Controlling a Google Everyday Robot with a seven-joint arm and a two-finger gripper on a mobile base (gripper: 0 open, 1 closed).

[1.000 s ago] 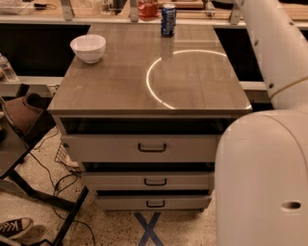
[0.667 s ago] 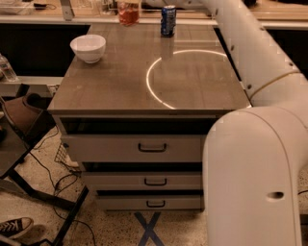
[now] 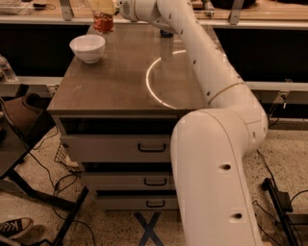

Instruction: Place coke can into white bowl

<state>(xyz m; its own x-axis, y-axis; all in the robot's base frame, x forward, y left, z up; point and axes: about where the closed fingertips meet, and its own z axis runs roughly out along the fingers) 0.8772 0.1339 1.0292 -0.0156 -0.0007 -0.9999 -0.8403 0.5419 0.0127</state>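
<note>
Holding the coke can (image 3: 103,22) by its top between closed jaws, with the gripper (image 3: 103,6) at the upper left of the frame, right against the top edge. Hanging there just above the far edge of the surface (image 3: 115,91), as best judged. Shifted well to the left over the last second, from beside the dark blue can (image 3: 166,33) at top centre to a spot just behind and slightly right of the white bowl (image 3: 87,48). Near the bowl, but not touching it and not yet over its rim.

Meaning for the task: pick done, carry nearly done, placing left to do. Probably calling next for a short move toward the lower left to centre the can over the bowl, then a lowering and a release. Worth guarding against a clipped rim, or a can let go tilted and tipping a bowl with so narrow a base. Blue can mostly hidden behind the arm (image 3: 192,53).
</note>
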